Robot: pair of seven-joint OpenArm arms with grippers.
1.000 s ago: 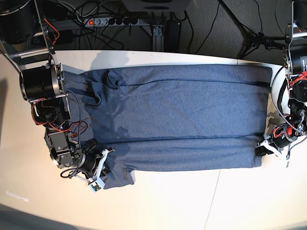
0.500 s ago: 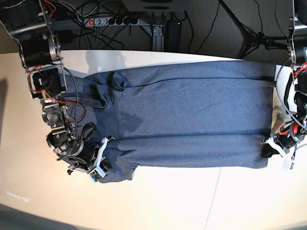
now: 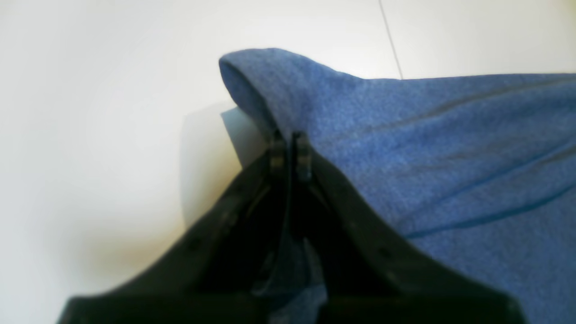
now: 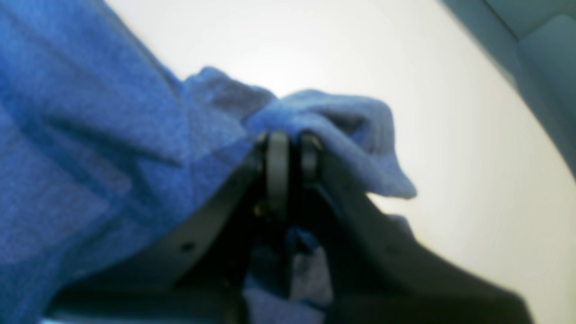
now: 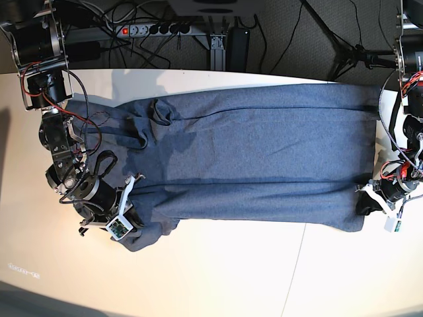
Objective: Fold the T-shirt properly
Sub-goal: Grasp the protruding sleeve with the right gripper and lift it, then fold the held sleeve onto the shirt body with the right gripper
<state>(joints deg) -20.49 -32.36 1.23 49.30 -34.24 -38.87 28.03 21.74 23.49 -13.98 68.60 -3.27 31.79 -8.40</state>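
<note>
T-shirt (image 5: 251,158): slate-blue heathered cloth, spread lengthwise across the table (image 5: 218,277) from left to right in the base view; plain side is shown, no lettering is seen.
Fold state: a long crease is seen along the near third, with the near strip lying as a band over the main body; a second crease line runs along the far edge.
Left end of cloth: bunched and wrinkled, with a small raised pucker near the far-left corner.
Right end of cloth: straight edge, hanging close to the table's right end.
Left gripper (image 3: 290,148): placed at the near-right corner of the shirt in the base view; jaws are pressed together on a fold of the blue fabric, which is lifted off the table into a rounded peak.
Right gripper (image 4: 288,157): placed at the near-left corner in the base view; jaws are closed on a gathered lump of fabric, which droops over the fingers to the right.
Table: pale cream surface, crossed by a thin dark seam line near the middle.
Power strip (image 5: 155,30): set on the floor beyond the far table edge, among dark cables.
</note>
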